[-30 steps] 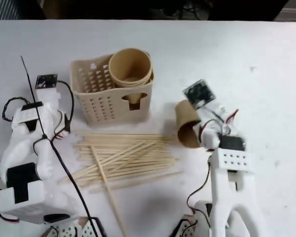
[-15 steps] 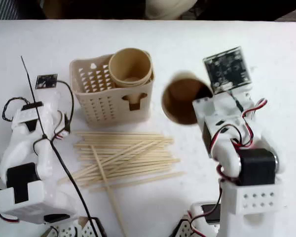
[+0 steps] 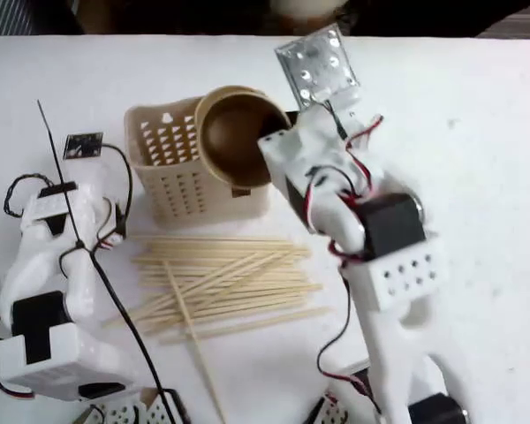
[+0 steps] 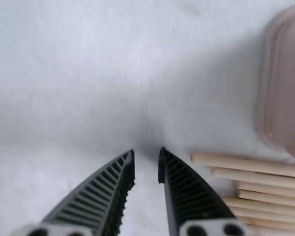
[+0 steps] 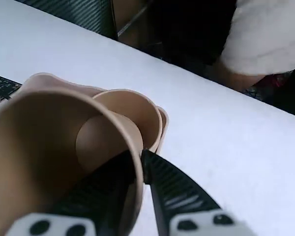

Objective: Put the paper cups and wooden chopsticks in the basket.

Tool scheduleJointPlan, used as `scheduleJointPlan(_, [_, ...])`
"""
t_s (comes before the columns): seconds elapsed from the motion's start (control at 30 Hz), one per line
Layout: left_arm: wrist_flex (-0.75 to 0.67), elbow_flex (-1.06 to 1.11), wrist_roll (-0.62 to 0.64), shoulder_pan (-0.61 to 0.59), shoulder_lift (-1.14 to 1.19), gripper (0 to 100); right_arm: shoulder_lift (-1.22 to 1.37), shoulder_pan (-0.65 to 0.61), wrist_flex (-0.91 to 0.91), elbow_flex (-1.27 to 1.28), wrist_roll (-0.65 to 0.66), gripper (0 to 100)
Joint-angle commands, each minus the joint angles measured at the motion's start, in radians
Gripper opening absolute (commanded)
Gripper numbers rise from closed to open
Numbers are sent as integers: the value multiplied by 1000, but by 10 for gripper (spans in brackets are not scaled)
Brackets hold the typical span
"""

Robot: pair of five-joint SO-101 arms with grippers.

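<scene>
The right hand (image 5: 139, 158) pinches the rim of a paper cup (image 5: 44, 142), tilted above the basket (image 3: 168, 190) where other cups (image 5: 140, 115) sit stacked. The left hand (image 4: 146, 156), fingers narrowly apart and empty, hangs low over the counter (image 3: 477, 132) beside the loose chopsticks (image 3: 221, 276).

The cup (image 3: 234, 141) is made of matt brown paper, and the basket (image 3: 163, 159) is moulded in smooth, perforated beige plastic. The chopsticks (image 3: 225, 274) are cut from pale, bare wood. The table (image 3: 477, 106) is finished in matt white. The left gripper (image 4: 146, 151) is formed of black ribbed plastic.
</scene>
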Motion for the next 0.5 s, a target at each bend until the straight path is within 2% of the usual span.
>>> scheduleJointPlan(0.0, [-18,-3,-12,12,-8,98,33,-13,-31,-41,-11,22])
scheduleJointPlan(0.3, [-18,-3,-12,12,-8,98,-24,-19,-67,-135,-12,22])
scheduleJointPlan(0.47, [-18,-3,-12,12,-8,98,44,-13,-107,-143,-6,20])
